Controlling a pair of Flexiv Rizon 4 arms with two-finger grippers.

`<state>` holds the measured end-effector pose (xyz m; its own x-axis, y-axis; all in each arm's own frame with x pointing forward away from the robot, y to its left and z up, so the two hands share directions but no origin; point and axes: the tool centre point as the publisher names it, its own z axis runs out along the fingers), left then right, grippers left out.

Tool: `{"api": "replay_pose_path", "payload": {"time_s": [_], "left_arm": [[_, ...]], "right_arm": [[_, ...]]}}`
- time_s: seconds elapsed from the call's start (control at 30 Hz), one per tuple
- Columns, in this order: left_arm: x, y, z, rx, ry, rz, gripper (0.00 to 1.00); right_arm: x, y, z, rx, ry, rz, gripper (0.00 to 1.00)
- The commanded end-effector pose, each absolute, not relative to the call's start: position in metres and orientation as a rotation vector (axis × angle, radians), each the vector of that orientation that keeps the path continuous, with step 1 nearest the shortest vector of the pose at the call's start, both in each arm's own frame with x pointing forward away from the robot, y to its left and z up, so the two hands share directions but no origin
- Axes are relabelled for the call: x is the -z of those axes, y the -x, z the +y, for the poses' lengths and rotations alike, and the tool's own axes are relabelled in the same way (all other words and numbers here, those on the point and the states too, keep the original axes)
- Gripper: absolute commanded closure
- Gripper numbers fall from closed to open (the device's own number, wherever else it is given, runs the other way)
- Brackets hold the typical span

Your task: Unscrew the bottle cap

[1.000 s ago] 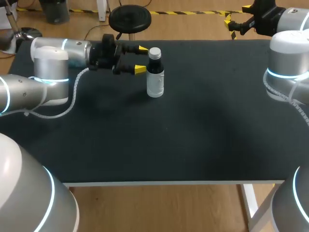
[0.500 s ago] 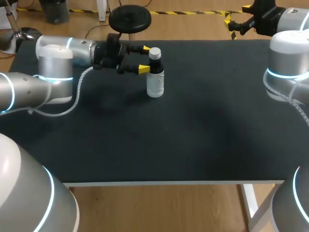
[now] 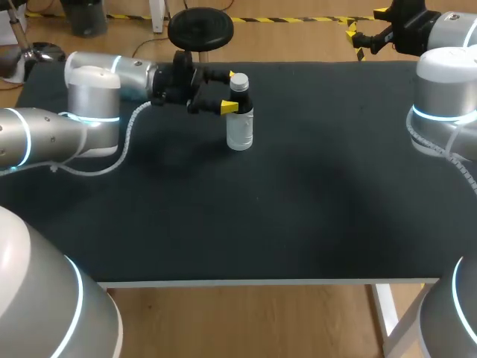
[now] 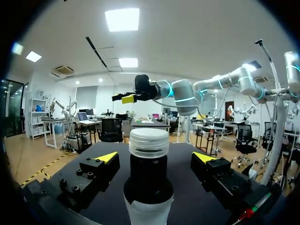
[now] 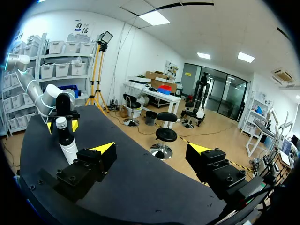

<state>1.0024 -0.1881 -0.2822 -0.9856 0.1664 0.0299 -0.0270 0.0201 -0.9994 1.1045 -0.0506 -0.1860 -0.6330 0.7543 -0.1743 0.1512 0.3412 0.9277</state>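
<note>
A small bottle [image 3: 239, 123] with a dark neck, pale lower body and clear cap [image 3: 238, 82] stands upright on the black table [image 3: 283, 209], at the back left of centre. My left gripper [image 3: 232, 92] lies level with the neck, its yellow tips on either side of it. In the left wrist view the bottle [image 4: 149, 183] and its cap [image 4: 149, 142] stand between the open fingers of the gripper [image 4: 155, 157], with a gap on each side. My right gripper [image 3: 367, 30] hangs open and empty beyond the table's far right edge. From the right wrist view, the gripper [image 5: 152, 150] looks across at the distant bottle [image 5: 68, 143].
A white cable [image 3: 123, 145] loops from my left arm just above the table. The right arm's elbow [image 3: 447, 97] rises over the table's right edge.
My left gripper has slid to the right toward the bottle; its tips now flank the neck instead of stopping short of it. The bottle and the right arm have not moved.
</note>
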Motion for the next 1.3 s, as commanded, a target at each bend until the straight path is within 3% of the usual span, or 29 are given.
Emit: {"api": "replay_pose_path", "payload": {"time_s": [0.03,1.0,1.1,1.2,1.3], "left_arm": [[0.285,-1.009,-0.191,-2.1,0.165,-2.124,0.0],[0.289,-1.009,-0.201,-2.095,0.182,-2.107,0.01],[0.289,-1.009,-0.201,-2.097,0.182,-2.108,0.16],[0.289,-1.009,-0.201,-2.099,0.183,-2.106,0.2],[0.289,-1.009,-0.201,-2.101,0.182,-2.104,0.41]], "right_arm": [[0.186,-1.104,-0.051,-1.295,-0.79,2.008,0.0],[0.186,-1.104,-0.051,-1.295,-0.79,2.008,0.0],[0.186,-1.104,-0.051,-1.295,-0.79,2.008,0.0],[0.186,-1.104,-0.051,-1.295,-0.79,2.008,0.0],[0.186,-1.104,-0.051,-1.295,-0.79,2.008,0.0]]}}
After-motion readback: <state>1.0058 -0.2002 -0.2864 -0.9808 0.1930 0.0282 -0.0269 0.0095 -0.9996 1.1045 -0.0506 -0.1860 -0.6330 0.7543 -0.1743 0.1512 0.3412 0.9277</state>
